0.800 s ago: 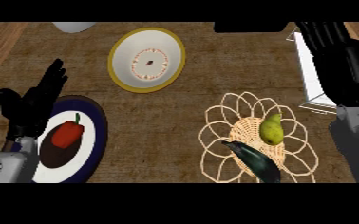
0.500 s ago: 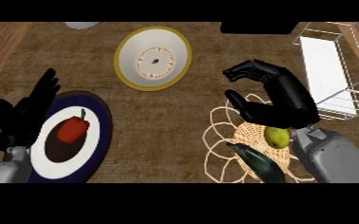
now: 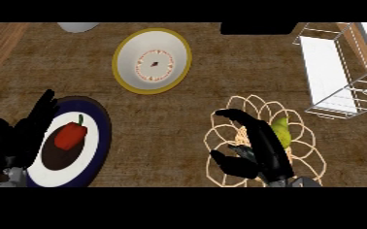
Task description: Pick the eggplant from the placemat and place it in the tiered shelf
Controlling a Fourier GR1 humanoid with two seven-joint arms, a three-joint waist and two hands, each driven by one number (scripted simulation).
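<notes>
Right hand (image 3: 261, 150) curled low over the pale wire flower-shaped placemat (image 3: 219, 133) near the counter's front right, covering the dark eggplant; grasp unclear. Likely smooth, firm, slippery: best taken mid-body. White wire tiered shelf (image 3: 326, 77) at right edge.

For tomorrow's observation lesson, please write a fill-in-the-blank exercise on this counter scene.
1. The red pepper lies on a plate with a dark ____ rim.
2. The right hand hovers over the ____.
3. The pear lies on the placemat, to the ____ of that hand.
4. The wire shelf stands at the view's ____ edge.

Missing: blue; placemat; right; right
</notes>
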